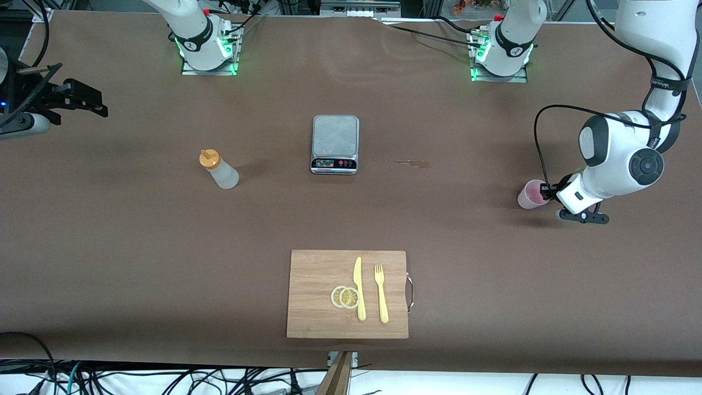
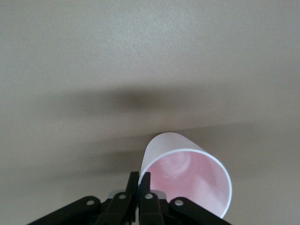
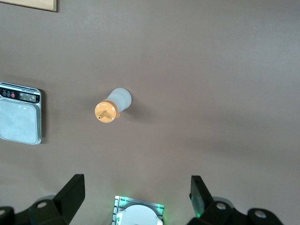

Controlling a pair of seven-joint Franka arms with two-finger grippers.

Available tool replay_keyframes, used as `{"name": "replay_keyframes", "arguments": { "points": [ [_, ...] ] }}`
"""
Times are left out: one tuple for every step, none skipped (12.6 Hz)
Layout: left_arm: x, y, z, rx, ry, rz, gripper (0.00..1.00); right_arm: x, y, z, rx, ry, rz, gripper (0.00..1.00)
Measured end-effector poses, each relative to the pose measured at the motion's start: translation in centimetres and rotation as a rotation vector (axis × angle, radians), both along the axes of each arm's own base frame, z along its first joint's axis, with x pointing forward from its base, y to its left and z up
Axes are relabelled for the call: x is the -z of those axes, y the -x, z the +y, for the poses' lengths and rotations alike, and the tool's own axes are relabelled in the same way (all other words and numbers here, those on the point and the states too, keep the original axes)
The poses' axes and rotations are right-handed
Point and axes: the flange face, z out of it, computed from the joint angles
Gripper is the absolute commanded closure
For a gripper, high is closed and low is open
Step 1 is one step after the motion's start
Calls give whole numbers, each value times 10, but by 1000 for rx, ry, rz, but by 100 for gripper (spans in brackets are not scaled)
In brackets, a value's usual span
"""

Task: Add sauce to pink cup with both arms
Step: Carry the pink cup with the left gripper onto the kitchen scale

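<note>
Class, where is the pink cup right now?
In the front view, the pink cup sits on the table at the left arm's end, its rim pinched by the left gripper.

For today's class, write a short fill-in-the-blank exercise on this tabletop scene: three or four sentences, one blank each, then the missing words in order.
1. The left end effector is shut on the rim of the pink ____.
2. The right end effector, fingers open, hangs high above the table, looking down on the sauce bottle with the orange ____.
3. The knife and fork lie on the wooden ____.
4. Two lemon ____ lie beside the knife.

Missing words: cup; cap; board; slices
</note>
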Motion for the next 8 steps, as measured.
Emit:
{"name": "replay_keyframes", "arguments": {
  "points": [
    [-1, -1, -2, -1, 2, -2, 100, 0, 1, 0, 0, 0, 4, 0],
    [-3, -3, -5, -9, 12, -6, 100, 0, 1, 0, 0, 0, 6, 0],
    [-8, -8, -12, -27, 37, -10, 100, 0, 1, 0, 0, -3, 7, 0],
    [-17, -15, -24, -36, 66, -11, 100, 1, 1, 1, -7, -8, 7, 0],
    [-28, -23, -42, -31, 84, -17, 100, 1, 1, 2, -27, -14, 7, 0],
    [-39, -31, -65, -20, 91, -29, 100, 1, 1, 3, -55, -21, 7, 0],
    [-49, -37, -94, -19, 97, -40, 100, 1, 1, 6, -72, -24, 8, 0],
    [-57, -40, -127, -27, 113, -48, 100, 1, 1, 10, -79, -25, 8, 0]
  ]
}}
